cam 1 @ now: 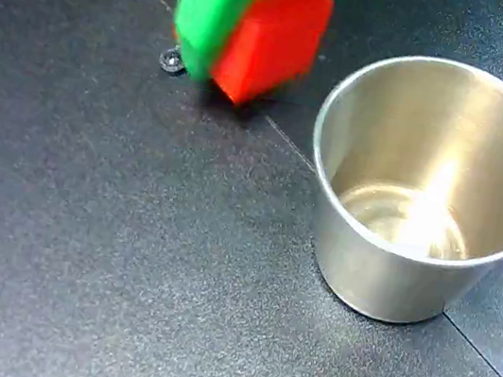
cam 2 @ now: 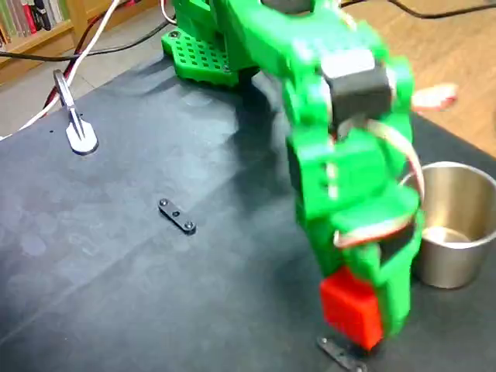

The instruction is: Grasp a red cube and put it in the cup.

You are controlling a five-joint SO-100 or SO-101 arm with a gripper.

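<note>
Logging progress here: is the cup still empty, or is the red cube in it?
Empty. The cup stands upright with only its bare shiny bottom showing, and the red cube is outside it, held in the green gripper.

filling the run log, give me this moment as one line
gripper: shut on cube | cube: lifted, left of cup in a fixed view | cup: empty, upright

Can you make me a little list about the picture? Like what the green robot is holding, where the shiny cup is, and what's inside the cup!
robot: a green arm on a dark table
hand: shut on the red cube
red cube: held in the hand, low over the table, not in the cup
cup: shiny steel, upright, to the right of the cube in both fixed views
inside the cup: empty
other bits: a small black flat part lying on the table
</note>
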